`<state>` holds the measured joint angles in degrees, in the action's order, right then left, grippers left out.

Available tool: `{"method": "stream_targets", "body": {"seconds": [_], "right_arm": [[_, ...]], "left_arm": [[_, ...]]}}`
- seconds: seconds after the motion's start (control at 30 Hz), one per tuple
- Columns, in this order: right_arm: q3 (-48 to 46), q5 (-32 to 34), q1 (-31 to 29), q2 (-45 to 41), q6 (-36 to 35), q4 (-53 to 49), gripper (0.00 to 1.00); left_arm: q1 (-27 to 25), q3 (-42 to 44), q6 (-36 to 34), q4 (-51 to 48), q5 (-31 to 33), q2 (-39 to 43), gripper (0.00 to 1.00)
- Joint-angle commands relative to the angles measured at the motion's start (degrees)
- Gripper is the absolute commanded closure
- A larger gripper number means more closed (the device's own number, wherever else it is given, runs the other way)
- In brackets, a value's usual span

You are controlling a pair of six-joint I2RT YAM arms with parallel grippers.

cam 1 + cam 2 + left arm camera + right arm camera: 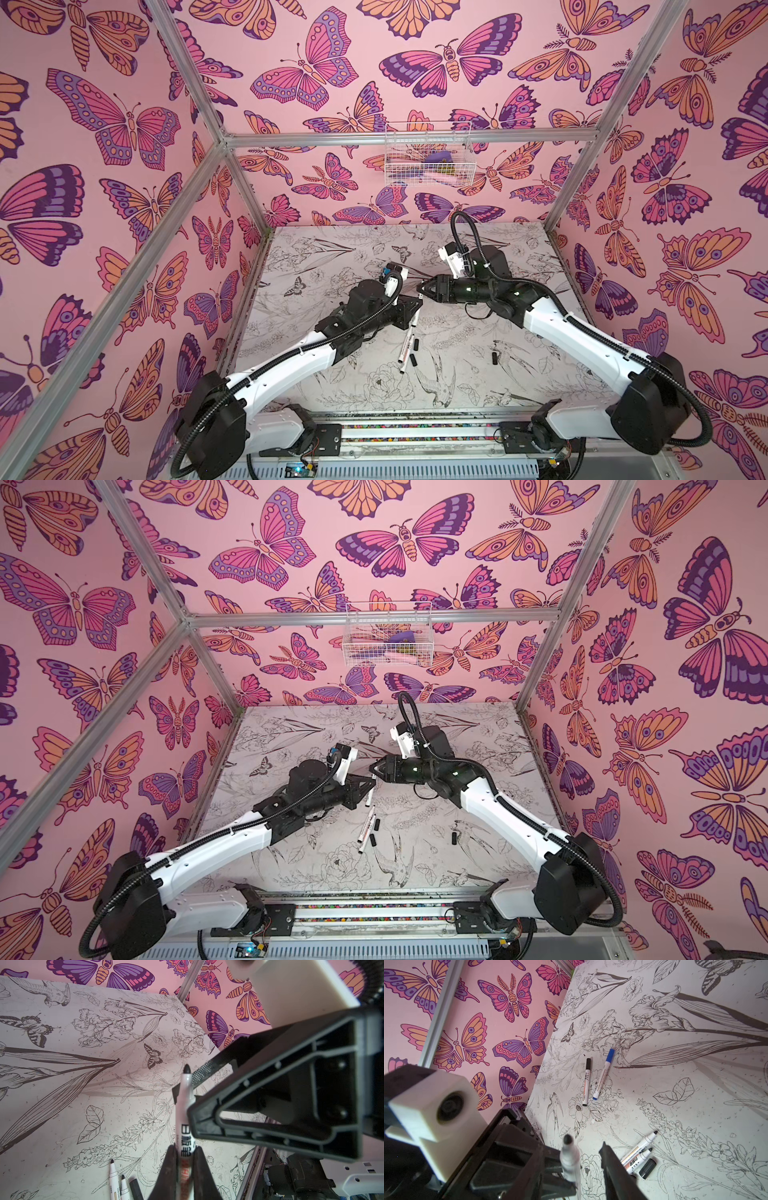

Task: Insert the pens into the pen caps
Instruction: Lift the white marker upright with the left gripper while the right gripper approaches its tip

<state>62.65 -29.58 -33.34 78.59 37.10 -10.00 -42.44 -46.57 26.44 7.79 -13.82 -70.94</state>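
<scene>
Left fingers (362,783) clamping pen (368,799), caps (454,838) on table (291,737)

Floral-print table (532,399), black-capped pen (586,1082) just beside blue-capped pen (603,1074), two uncapped pens (641,1142) together, black caps (415,344) alongside, lone cap (494,357) apart

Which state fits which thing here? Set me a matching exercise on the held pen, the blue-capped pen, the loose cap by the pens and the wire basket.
Things:
1. held pen
2. blue-capped pen
3. loose black cap
4. wire basket

States:
A. hangs from the rear frame rail
B. lies closed on the table
C. uncapped, clamped in the left gripper
D. lies beside two uncapped pens

Pairs: 1-C, 2-B, 3-D, 4-A.
</scene>
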Motion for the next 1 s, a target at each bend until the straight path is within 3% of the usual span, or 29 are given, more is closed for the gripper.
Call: {"method": "stream_targets", "body": {"seconds": [0.0,0.33,0.4,0.43,0.57,0.97], "right_arm": [[2.04,-0.12,-0.71,1.65,0.76,1.53,0.57],[2.35,-0.73,-1.02,2.50,1.56,2.35,0.84],[2.19,-1.03,-1.05,2.20,1.83,2.61,0.85],[2.07,-1.16,-1.11,1.95,1.99,2.91,0.86],[2.27,-1.24,-1.11,1.49,1.84,2.63,0.87],[1.94,-0.14,-1.29,0.61,-0.11,-0.12,0.91]], "left_arm": [[-0.46,0.62,-0.25,1.96,-1.20,-0.07,1.00],[-0.54,0.60,-0.34,2.32,-1.06,-0.67,1.00],[-0.54,0.26,-0.31,2.31,-1.24,-1.18,1.00],[-0.54,0.11,-0.26,2.29,-1.53,-1.39,0.91],[-0.54,-1.12,-0.68,2.25,-3.17,-4.18,0.72],[-0.54,-2.48,-1.14,2.28,-3.57,-4.63,0.72]]}}
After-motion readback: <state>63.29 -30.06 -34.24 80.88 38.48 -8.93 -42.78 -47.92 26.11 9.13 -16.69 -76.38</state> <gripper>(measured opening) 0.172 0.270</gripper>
